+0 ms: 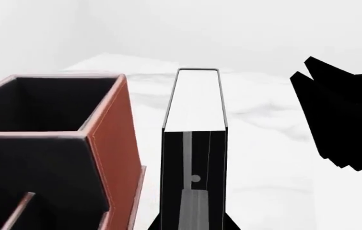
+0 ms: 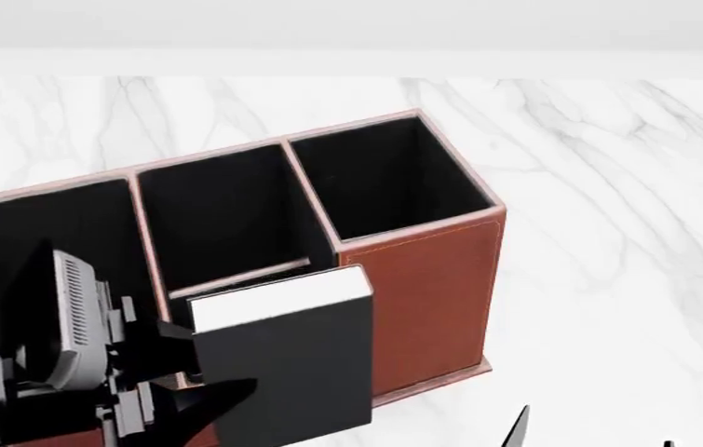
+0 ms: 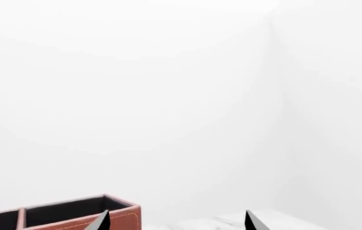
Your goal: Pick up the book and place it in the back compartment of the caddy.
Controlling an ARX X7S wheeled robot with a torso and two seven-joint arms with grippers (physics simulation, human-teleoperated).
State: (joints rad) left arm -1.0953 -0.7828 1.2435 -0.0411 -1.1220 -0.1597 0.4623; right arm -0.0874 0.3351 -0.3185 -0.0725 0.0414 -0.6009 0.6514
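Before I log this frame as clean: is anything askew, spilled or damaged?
Nothing looks spilled or damaged. The book is upright in the left gripper, held in front of the caddy, not yet inside it. The caddy stands at an angle but looks intact on the table.

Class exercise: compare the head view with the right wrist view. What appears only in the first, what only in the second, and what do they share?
Only the head view shows the left pincer holding the black book upright in front of the caddy, looks down into the caddy's black-lined cells, and takes in the wide marble tabletop.

Only the right wrist view shows the bare white wall.

Both show the reddish-brown caddy, a black edge of the book, the right pincer's two tips and some marble.
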